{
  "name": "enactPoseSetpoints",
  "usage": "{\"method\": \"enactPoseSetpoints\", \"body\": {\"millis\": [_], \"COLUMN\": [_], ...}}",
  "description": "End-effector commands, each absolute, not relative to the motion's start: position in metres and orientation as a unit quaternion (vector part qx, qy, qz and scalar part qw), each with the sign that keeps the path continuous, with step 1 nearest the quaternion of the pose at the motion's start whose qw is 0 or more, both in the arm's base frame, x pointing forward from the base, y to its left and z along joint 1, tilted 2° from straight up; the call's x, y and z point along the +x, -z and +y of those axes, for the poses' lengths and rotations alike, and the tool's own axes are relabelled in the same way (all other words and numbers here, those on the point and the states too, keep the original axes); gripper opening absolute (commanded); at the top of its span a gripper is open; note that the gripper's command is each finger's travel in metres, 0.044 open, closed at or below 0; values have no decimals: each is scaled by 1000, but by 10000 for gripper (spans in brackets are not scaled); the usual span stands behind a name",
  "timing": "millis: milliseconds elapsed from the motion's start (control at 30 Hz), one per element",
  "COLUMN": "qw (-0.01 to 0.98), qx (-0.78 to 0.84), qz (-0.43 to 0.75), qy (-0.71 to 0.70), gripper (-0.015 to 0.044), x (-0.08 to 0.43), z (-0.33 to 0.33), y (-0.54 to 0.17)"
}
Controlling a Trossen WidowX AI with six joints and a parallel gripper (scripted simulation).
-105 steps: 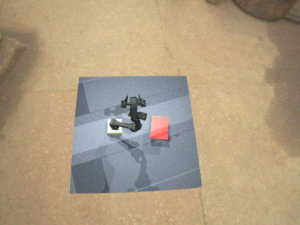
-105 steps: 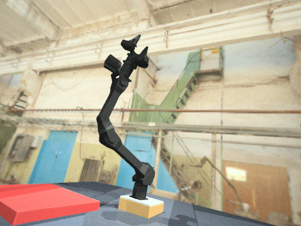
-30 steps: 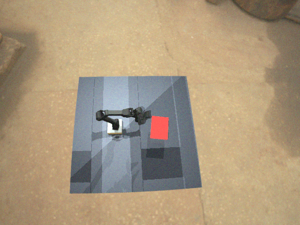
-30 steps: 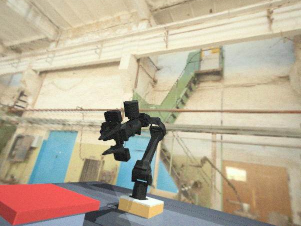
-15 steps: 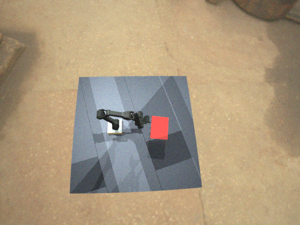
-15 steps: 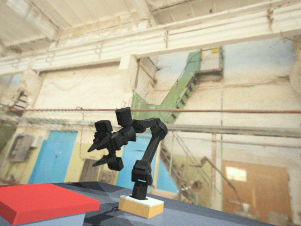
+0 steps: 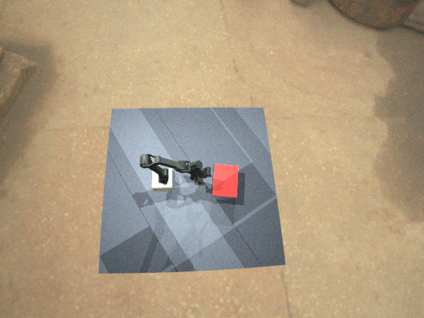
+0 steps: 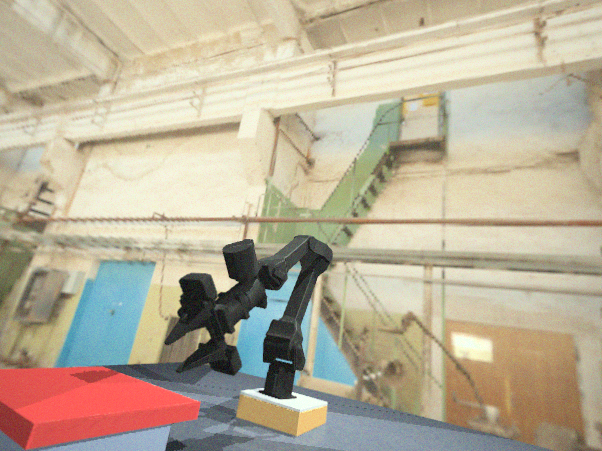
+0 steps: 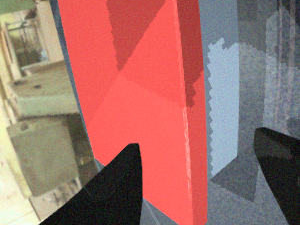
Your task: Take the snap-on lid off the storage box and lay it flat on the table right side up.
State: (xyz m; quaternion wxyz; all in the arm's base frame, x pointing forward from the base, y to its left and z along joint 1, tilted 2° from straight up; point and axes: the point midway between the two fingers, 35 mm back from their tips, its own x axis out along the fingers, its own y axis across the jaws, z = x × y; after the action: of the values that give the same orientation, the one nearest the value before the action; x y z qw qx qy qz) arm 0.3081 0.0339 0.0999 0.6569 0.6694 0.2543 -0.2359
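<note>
The red lid [image 7: 225, 180] [image 8: 100, 400] [image 9: 145, 120] sits level on top of the blue-grey storage box [image 8: 145, 439] [image 9: 225, 100], its rim overhanging the walls. The box stands on the table; the top view shows only the lid from above. My gripper [image 8: 172, 356] [image 9: 198, 145] is open with nothing between its fingers. It hangs in the air above lid height, on the arm-base side of the box, tilted down toward the lid. In the wrist view the lid's near edge and a box wall show beyond and between the fingertips. Whether the lid is fully snapped on cannot be seen.
The arm's white-topped yellow base [image 7: 155, 184] [image 8: 273, 417] stands on the blue-grey table [image 7: 184, 123] [image 8: 402, 430], left of the box in the top view. The table's right edge lies beyond the box there. Shadows of the arm and box fall across the table.
</note>
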Motion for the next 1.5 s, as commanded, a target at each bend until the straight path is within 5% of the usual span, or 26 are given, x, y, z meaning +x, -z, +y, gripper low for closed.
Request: {"method": "enactPoseSetpoints", "body": {"millis": [0, 1267, 1467], "qw": [658, 658, 658], "qx": [668, 669, 669], "qz": [255, 254, 254], "qy": [235, 234, 234], "gripper": [235, 235, 156], "x": [313, 356, 356], "z": [34, 36, 36], "y": [-97, -57, -57]}}
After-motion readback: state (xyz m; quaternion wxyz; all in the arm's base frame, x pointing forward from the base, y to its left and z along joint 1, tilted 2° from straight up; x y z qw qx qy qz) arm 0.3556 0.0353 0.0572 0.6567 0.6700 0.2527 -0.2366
